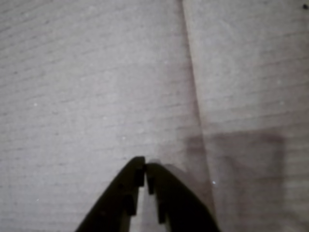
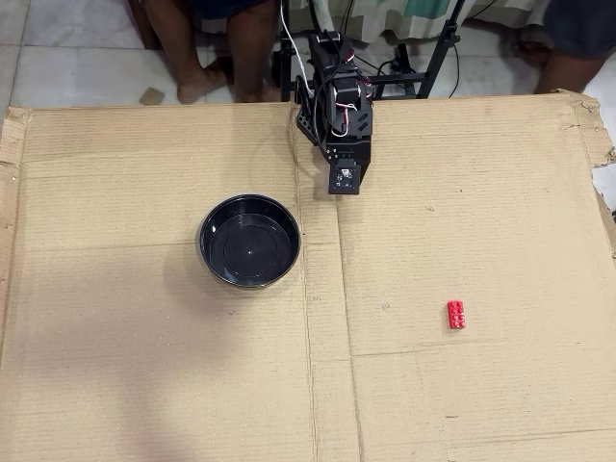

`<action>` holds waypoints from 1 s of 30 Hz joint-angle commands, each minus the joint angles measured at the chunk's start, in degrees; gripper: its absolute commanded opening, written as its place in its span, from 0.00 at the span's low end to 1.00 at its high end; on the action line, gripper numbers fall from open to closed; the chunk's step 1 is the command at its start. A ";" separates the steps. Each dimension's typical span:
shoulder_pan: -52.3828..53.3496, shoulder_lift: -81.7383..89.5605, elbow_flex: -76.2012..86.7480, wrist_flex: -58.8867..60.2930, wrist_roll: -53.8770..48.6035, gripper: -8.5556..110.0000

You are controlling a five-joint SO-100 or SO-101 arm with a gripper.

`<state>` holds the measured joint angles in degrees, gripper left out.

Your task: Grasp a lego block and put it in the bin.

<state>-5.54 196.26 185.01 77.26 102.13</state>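
The lego block (image 2: 455, 315), a tiny red studded brick, lies on the cardboard at the right in the overhead view, far from the arm. The bin (image 2: 249, 241), a round black bowl, sits left of centre with nothing in it. The arm (image 2: 337, 115) is folded back at the top centre, and its own body hides the fingers from above. In the wrist view my gripper (image 1: 145, 166) is shut, its dark fingertips meeting with nothing between them, over bare cardboard. Neither the block nor the bin shows in the wrist view.
A large cardboard sheet (image 2: 144, 366) covers the work area, with a vertical crease (image 2: 310, 366) running down its middle. Its right edge is torn (image 2: 599, 144). People's legs (image 2: 226, 48) and stand legs (image 2: 438, 48) are on the tiled floor beyond the far edge.
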 commanded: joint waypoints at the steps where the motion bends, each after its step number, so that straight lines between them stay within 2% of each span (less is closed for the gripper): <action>1: 0.18 -0.44 0.70 4.04 -12.83 0.07; 30: 0.70 -0.97 0.44 3.87 -12.57 0.08</action>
<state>-5.36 196.17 185.01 78.13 89.47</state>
